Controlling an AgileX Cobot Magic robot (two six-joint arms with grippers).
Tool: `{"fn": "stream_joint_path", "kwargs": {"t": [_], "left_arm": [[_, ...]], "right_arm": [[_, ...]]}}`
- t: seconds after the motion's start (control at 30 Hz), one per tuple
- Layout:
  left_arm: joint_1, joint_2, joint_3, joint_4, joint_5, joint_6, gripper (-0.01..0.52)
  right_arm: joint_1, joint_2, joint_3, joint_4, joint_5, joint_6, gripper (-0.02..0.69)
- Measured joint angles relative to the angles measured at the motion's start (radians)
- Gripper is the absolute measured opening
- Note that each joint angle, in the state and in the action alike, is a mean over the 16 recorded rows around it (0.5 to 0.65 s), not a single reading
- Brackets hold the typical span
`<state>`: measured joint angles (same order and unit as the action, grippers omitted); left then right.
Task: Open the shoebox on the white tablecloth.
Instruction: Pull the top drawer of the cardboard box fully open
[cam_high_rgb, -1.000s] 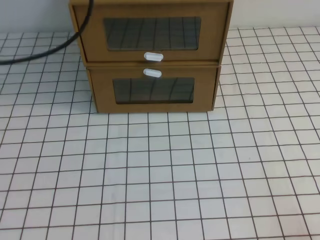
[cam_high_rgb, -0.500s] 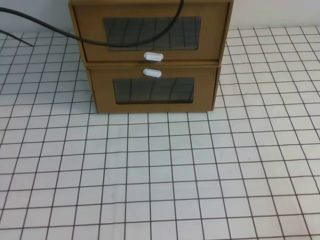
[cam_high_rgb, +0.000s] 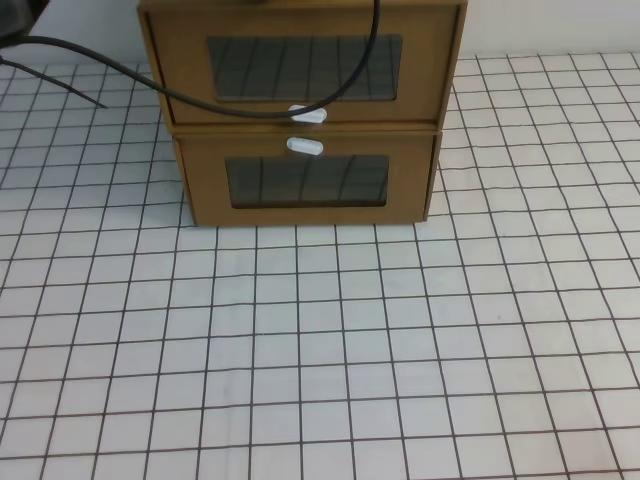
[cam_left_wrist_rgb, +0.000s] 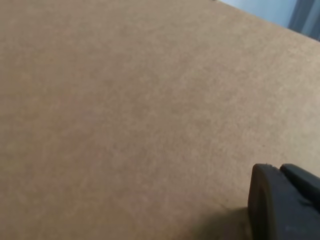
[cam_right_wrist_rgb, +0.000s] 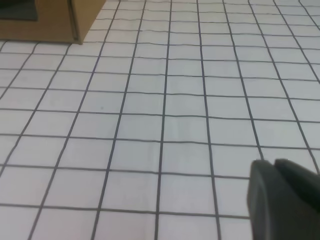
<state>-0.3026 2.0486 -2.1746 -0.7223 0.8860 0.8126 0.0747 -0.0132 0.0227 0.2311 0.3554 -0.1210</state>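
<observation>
From the exterior high view, two brown boxes are sitting stacked at the far end of the white tablecloth (cam_high_rgb: 330, 340). The shoebox (cam_high_rgb: 305, 65) with its small white handle (cam_high_rgb: 310, 114) under the window is the top one, riding on its twin box (cam_high_rgb: 305, 180). Both are looking fully closed, so the opening isn't started yet, I'd guess. A black cable (cam_high_rgb: 200, 95) is draping across the shoebox front, probably trailing from an arm working above the stack. No gripper is showing here.

Left wrist view is showing almost nothing but plain brown cardboard (cam_left_wrist_rgb: 125, 110), so that arm is probably hovering right over a box, maybe to brace it. Only a dark corner of the left gripper (cam_left_wrist_rgb: 282, 202) is peeking in; can't tell if it's released or clenched.

Right wrist view is looking down at bare gridded cloth with a box corner (cam_right_wrist_rgb: 50, 20) far off. The right gripper (cam_right_wrist_rgb: 282, 200) is just a dark edge; state unclear too.
</observation>
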Motion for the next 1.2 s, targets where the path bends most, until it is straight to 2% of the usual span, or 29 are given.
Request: {"fn": "stream_joint_path", "kwargs": {"t": [0.33, 0.5, 0.77, 1.0, 1.2], "left_arm": [[0.0, 0.0, -0.002, 0.008, 0.0, -0.017, -0.005], [0.0, 0.0, -0.002, 0.008, 0.003, -0.021, -0.005], [0.0, 0.0, -0.003, 0.008, 0.013, -0.026, -0.005], [0.0, 0.0, -0.003, 0.012, 0.018, -0.034, -0.005], [0.0, 0.0, -0.004, 0.022, 0.019, -0.045, -0.005]], "right_arm": [[0.0, 0.0, -0.003, 0.393, -0.175, 0.0, -0.014], [0.0, 0.026, -0.041, 0.569, -0.187, 0.0, -0.014], [0.0, 0.232, -0.234, 0.556, 0.011, -0.015, -0.014], [0.008, 0.569, -0.506, 0.436, 0.232, -0.105, -0.014], [0.081, 0.861, -0.73, 0.356, 0.334, -0.191, -0.013]]}}
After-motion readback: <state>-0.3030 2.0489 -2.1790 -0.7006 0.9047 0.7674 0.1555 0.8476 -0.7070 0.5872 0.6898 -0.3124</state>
